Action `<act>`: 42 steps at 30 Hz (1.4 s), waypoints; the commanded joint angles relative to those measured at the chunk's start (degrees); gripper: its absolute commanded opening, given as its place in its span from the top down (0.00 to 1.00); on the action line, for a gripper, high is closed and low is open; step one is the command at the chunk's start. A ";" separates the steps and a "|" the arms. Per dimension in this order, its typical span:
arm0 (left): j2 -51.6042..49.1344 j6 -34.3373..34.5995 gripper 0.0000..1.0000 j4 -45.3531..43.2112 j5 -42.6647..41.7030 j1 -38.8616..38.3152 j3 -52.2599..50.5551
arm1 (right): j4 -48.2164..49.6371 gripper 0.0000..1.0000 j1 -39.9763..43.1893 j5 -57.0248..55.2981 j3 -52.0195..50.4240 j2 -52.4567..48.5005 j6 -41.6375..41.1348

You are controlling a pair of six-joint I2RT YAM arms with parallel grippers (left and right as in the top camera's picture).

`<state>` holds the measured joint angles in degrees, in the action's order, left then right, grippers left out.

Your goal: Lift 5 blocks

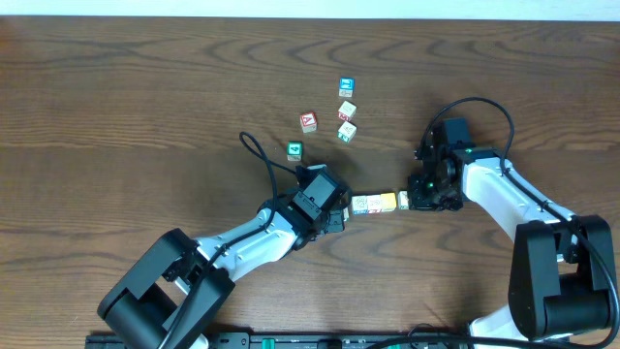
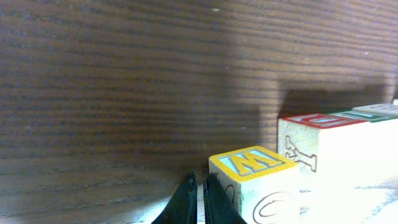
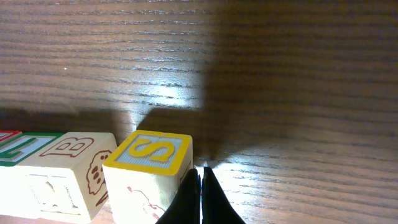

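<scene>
Plainly, the blocks (image 3: 149,155) read M, B, S

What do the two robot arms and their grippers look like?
The left arm and right arm have white links and bulky black joints. The left gripper and right gripper are black. A black cable loops by each wrist.

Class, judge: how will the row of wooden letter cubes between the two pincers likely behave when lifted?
The row of wooden letter cubes is separate pieces, so it may buckle mid-span. Its yellow-topped S cube looks rigid, flat-faced: unlikely to roll.
</scene>
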<state>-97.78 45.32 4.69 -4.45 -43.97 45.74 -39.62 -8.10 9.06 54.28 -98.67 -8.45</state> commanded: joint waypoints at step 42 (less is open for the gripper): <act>-0.70 -2.86 0.93 7.54 -6.40 -3.26 0.50 | -0.55 0.99 -0.63 4.11 -0.20 -0.13 3.02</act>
<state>-97.43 43.44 12.19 -11.68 -47.16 47.27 -40.21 -8.10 12.16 54.28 -98.67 -6.48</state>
